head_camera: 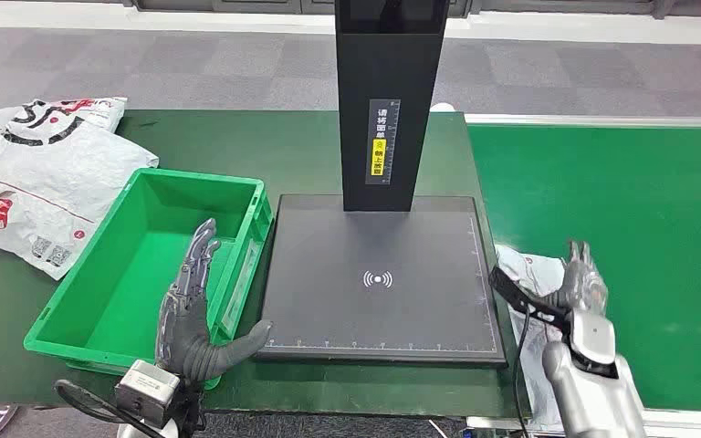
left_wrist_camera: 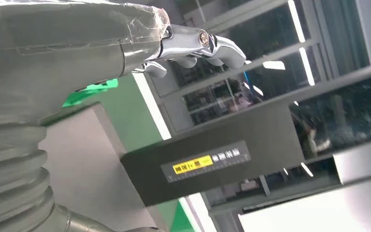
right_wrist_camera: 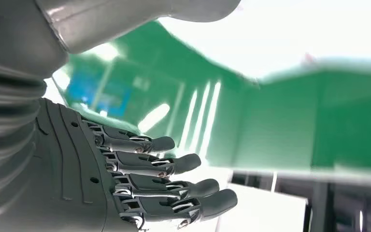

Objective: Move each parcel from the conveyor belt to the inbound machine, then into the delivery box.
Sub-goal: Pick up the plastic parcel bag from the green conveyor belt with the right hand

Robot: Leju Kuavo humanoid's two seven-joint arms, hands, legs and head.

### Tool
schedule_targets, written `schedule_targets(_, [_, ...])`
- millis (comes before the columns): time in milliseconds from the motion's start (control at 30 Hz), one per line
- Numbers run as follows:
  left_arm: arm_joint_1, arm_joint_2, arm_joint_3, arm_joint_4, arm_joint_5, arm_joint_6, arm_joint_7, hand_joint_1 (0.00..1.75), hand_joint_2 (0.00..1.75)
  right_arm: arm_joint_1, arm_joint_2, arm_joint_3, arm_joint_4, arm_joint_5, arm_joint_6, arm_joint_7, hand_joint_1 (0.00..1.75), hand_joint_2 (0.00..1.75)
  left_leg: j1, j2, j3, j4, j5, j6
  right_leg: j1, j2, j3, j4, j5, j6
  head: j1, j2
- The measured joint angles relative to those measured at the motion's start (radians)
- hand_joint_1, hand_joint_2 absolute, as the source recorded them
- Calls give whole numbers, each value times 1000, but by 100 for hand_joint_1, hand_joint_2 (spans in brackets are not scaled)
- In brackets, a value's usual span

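Far left of the head view: one white parcel (head_camera: 41, 182) with red and black print, lying flat on the dark green table (head_camera: 265, 146) at upper left, its near edge just beside the box (head_camera: 73, 315). It is off the belt and not in the box.

One green box, lower left, open top; what shows of its floor is bare.

Left hand (head_camera: 192, 315) hangs over the box's right part, at lower left of centre. Fingers straight and apart, thumb out toward the machine (head_camera: 379, 274). It holds nothing. In the left wrist view its fingers (left_wrist_camera: 198, 46) stretch out, nothing in them.

Centre: one black inbound machine, a flat plate with a signal mark and a dark post (head_camera: 388, 100) rising behind it. Nothing lies on the plate.

Lower right: a second white parcel (head_camera: 534, 351), crumpled, at the near end of the belt (head_camera: 639, 228), just right of the plate's corner. Right hand (head_camera: 582, 287) stands over it. Right wrist view shows the fingers (right_wrist_camera: 174, 164) apart and only lightly bent, nothing between them. Whether they touch the parcel I cannot tell.

Count: two parcels, one box, one machine, two hands.

Step in hand, as I read it: picking the second parcel off the belt. Next move calls for the right hand to close on that limp parcel, lift it and set it on the plate.
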Motion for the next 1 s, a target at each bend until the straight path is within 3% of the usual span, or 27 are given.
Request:
schedule_targets(167, [3,-1,14,0,3,-17,3,0,175,199,76,-30,-182,36,36,20,0,175,1,7,5,0,-6,-5,3,8,3,0,-3,-4,0,0])
schedule_targets(300, [0,-1,16,-3,3,-25,14,0,175,298,127,-68,-263,42,53,19,0,175,2,17,12,-1,-16,-7,5,17,14,0,-10,-6,0,0])
schedule_targets(633, [5,0,17,-6,3,-28,18,0,175,376,186,-126,-317,46,81,5,0,175,4,19,28,-1,-17,-8,6,18,20,0,-11,-7,0,0])
schedule_targets(1000, [14,0,17,-12,-2,-28,20,0,175,418,201,-146,-329,50,74,8,0,175,5,21,25,-1,-18,-9,5,19,18,0,-12,-8,0,0])
